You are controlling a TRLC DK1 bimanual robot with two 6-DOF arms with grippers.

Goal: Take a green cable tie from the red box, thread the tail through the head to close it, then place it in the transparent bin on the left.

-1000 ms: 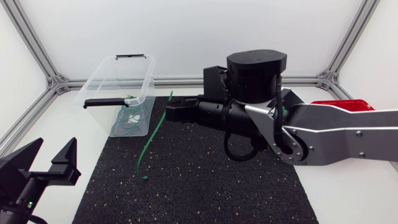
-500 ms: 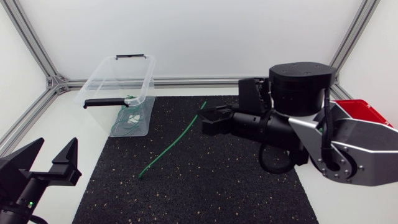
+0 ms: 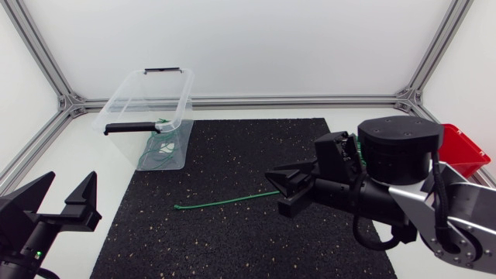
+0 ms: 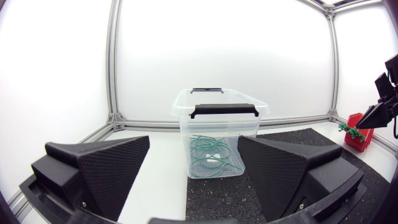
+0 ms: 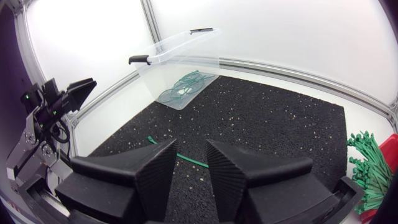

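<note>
Green cable tie lies stretched out on the black mat, well short of the transparent bin. One end runs beneath the fingers of the right gripper, which stand narrowly apart and do not grip it. The mat covers the middle of a white table. The bin stands at the mat's far left corner and the red box at the right edge.

A second ago the right gripper was up beside the bin with the tie dangling from it. It has since drawn back toward the right and dropped low, so the tie now trails along the mat. The left gripper has not moved: it rests at the near left corner with its fingers spread wide and nothing between them.

The mat is coarse and speckled with pale flecks. The bin is clear, thin-walled plastic with black handles and has closed green loops on its floor. The tie is a thin, flexible strip. Both grippers have blocky wedge fingers with grainy faces.
</note>
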